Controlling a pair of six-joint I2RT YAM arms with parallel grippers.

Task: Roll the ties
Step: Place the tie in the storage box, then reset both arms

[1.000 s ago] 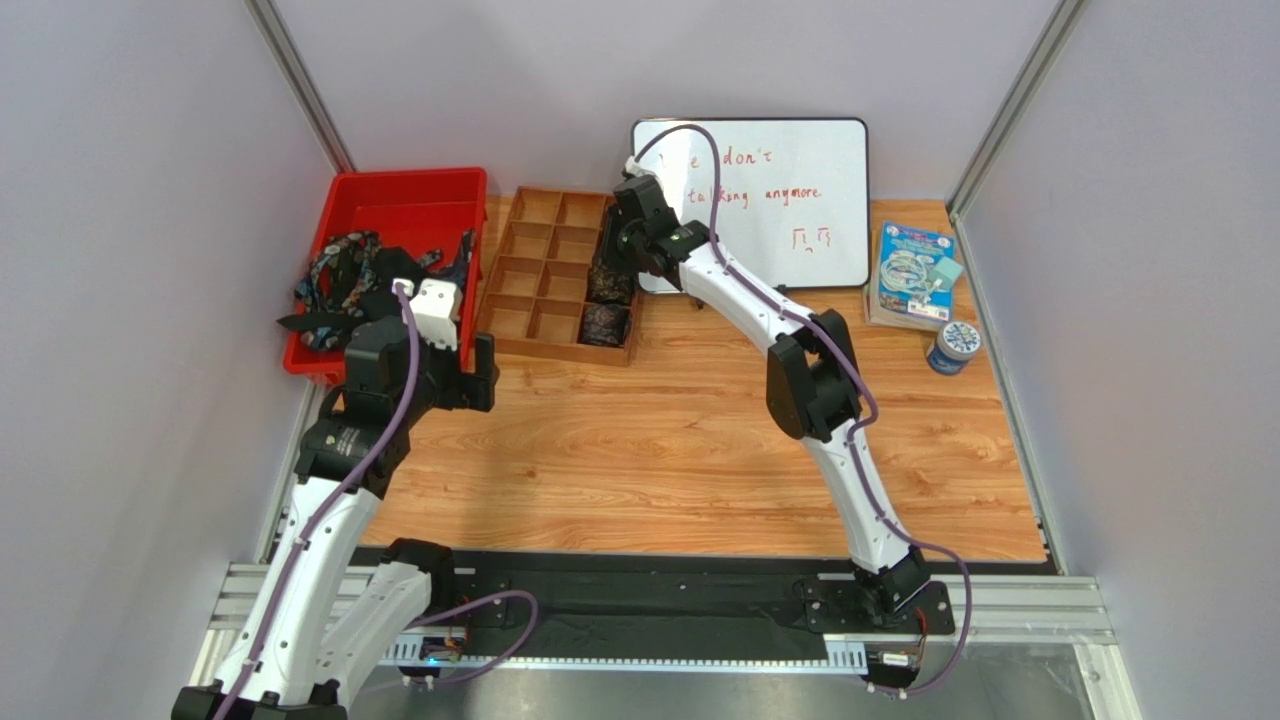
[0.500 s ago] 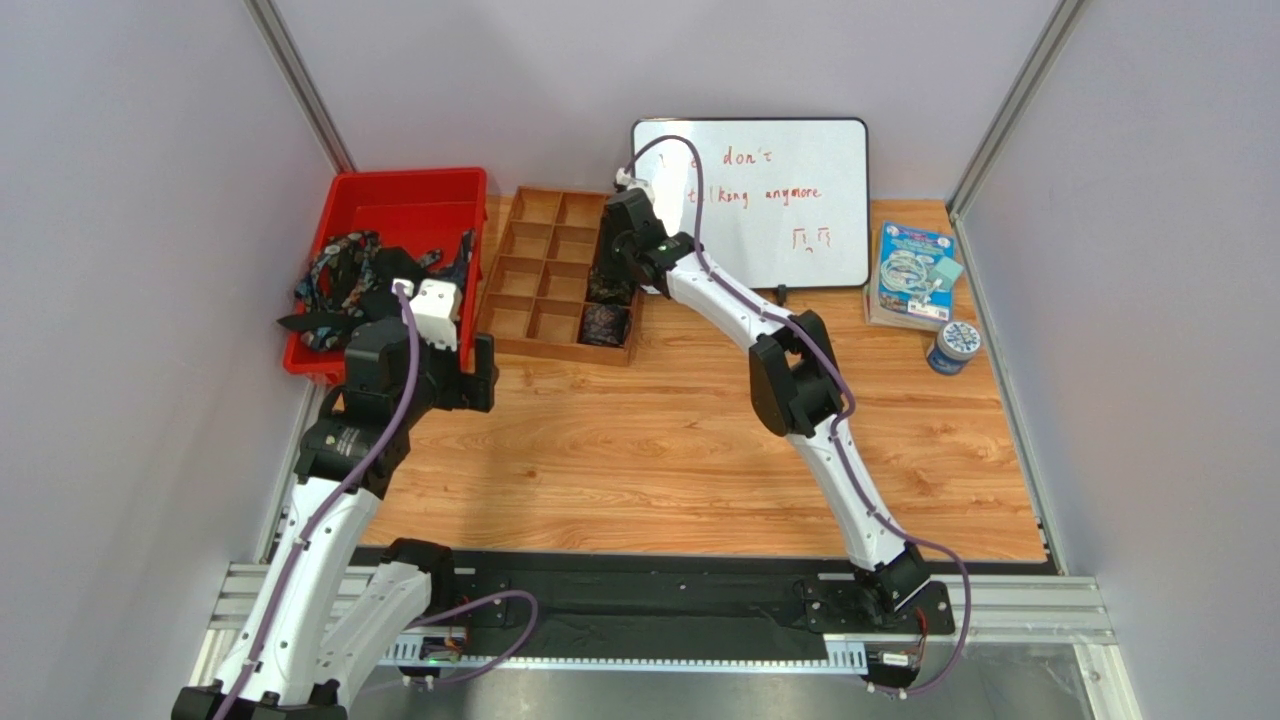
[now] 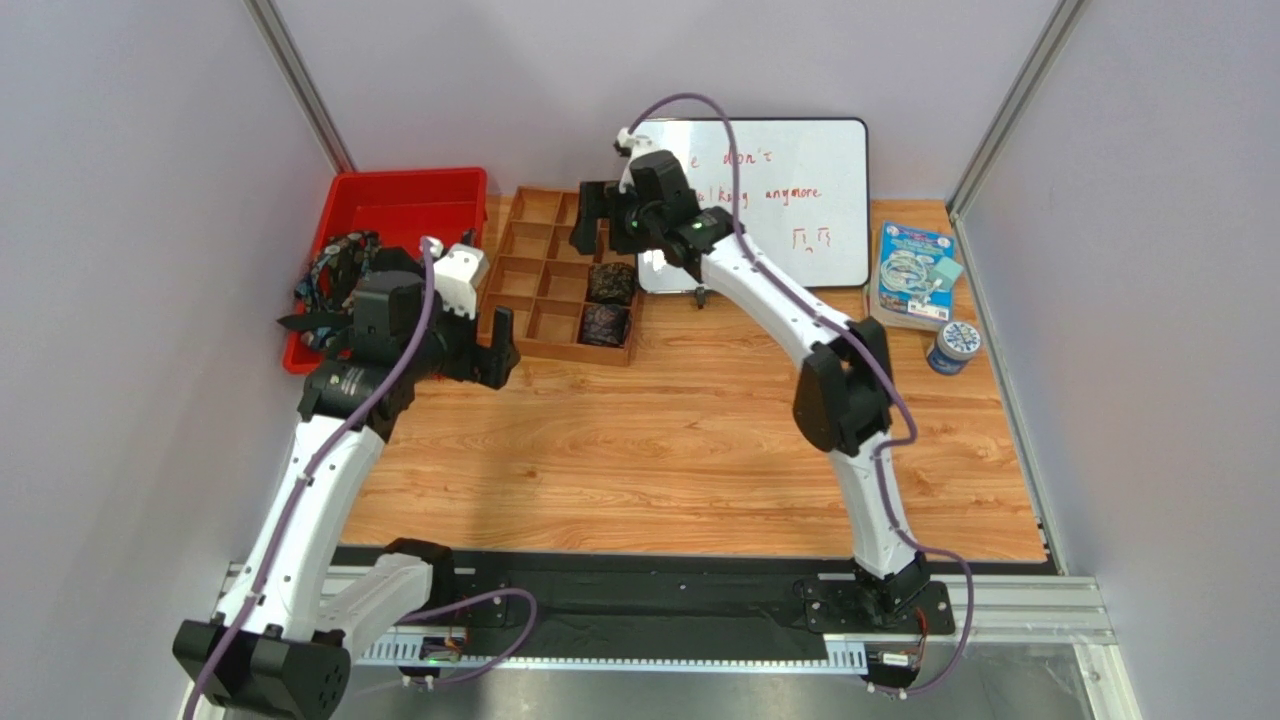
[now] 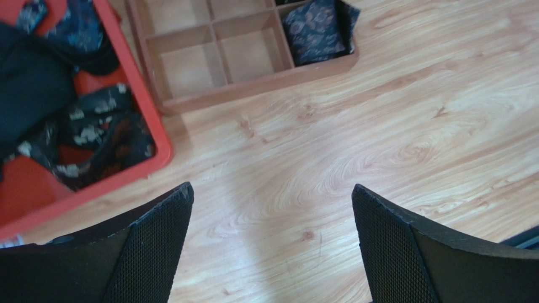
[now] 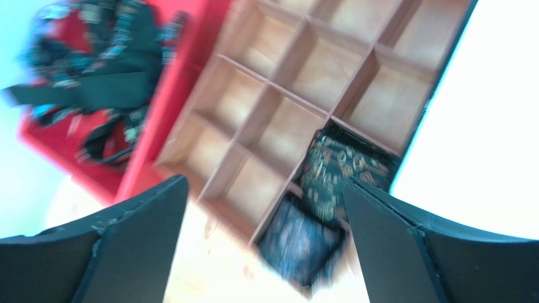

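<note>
The left pincer (image 4: 272,199) and right pincer (image 5: 266,189) both gape empty; better to pinch one tie (image 4: 95,126) end from the red bin (image 4: 161,146).

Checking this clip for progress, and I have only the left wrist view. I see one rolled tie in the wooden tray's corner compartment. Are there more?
Observer: Yes. A second rolled tie sits in the compartment directly behind the one you see, in the same column.
Operator: Where is the right gripper?
Observer: The right gripper hangs above the wooden tray, jaws wide open with nothing between them.
Operator: Anything beyond the tray?
Observer: A whiteboard with red writing is on the table's far side, right of the tray.
</note>
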